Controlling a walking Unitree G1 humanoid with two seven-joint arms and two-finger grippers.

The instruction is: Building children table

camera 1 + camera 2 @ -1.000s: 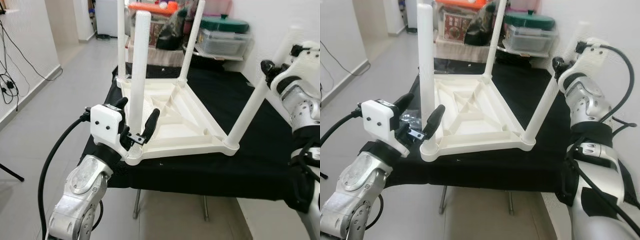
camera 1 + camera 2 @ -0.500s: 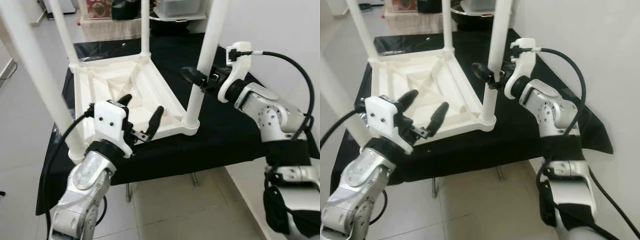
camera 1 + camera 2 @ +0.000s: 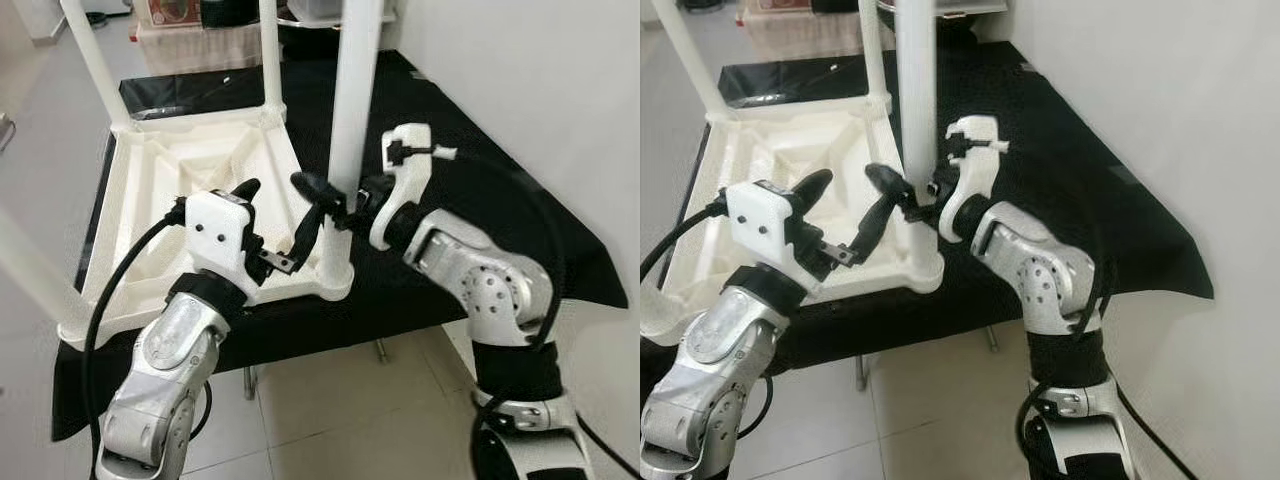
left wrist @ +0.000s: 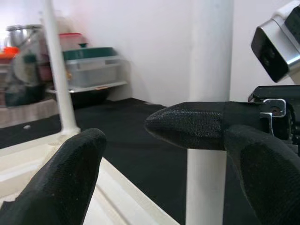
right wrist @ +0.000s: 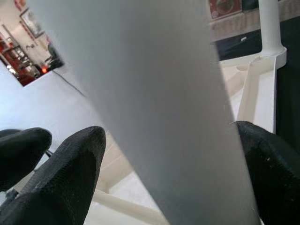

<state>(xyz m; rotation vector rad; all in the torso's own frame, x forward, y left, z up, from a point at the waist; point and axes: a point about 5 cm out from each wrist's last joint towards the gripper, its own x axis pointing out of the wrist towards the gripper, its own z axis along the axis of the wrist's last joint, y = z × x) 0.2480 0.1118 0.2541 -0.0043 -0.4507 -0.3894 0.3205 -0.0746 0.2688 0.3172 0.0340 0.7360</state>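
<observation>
Right gripper (image 3: 335, 205) straddles the leg (image 3: 352, 120) at frame centre, seemingly unclamped; left gripper (image 3: 278, 215) wide, empty; sideways push could loosen the leg's socket in the upturned table (image 3: 150, 200).

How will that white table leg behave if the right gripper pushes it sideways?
The leg is a tall smooth plastic tube, so probably stiff but slippery under the right gripper. It stands upright in a corner of the upturned table, so a push high up may lever the socket or slide the likely light table on the black cloth.
</observation>
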